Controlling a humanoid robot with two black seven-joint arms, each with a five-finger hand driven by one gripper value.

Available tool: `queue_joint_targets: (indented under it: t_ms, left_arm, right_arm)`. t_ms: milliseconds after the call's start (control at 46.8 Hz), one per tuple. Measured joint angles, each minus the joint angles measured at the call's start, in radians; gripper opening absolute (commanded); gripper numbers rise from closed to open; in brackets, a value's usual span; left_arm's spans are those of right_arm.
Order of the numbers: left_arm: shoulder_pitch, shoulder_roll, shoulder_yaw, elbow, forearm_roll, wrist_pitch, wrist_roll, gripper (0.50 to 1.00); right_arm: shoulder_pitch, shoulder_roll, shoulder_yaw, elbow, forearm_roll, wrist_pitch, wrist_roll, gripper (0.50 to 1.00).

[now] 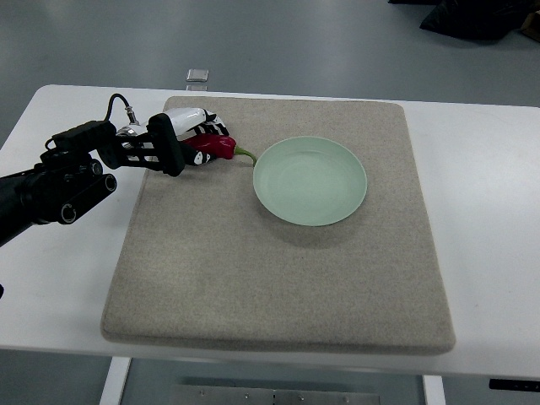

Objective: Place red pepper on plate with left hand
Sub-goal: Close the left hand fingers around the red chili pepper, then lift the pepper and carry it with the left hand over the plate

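A red pepper (221, 148) with a green stem (245, 155) lies at the back left of the grey mat, its stem pointing toward the plate. My left hand (200, 133) comes in from the left edge with its white and black fingers curled over the pepper's left part, hiding much of it. The pale green plate (310, 180) stands on the mat just right of the pepper's stem, with nothing on it. The right arm does not show.
A grey mat (278, 278) covers most of the white table (489, 211). A small clear block (197, 77) sits at the table's far edge behind the hand. The table's front edge runs near the bottom of the picture.
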Motion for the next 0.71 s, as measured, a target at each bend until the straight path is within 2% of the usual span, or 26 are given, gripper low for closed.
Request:
queue_joint_targets:
  t_ms: [64, 214, 321, 706]
  left_arm:
    - [0.000, 0.000, 0.000, 0.000, 0.000, 0.000, 0.000, 0.630]
    - [0.001, 0.000, 0.000, 0.000, 0.000, 0.000, 0.000, 0.581]
    - [0.003, 0.000, 0.000, 0.000, 0.000, 0.000, 0.000, 0.501]
    - [0.003, 0.001, -0.003, -0.008, -0.006, 0.006, -0.001, 0.500]
  right_arm:
    - [0.000, 0.000, 0.000, 0.000, 0.000, 0.000, 0.000, 0.932]
    - [0.000, 0.000, 0.000, 0.000, 0.000, 0.000, 0.000, 0.932]
    - [0.000, 0.000, 0.000, 0.000, 0.000, 0.000, 0.000, 0.932]
    - [0.000, 0.000, 0.000, 0.000, 0.000, 0.000, 0.000, 0.932]
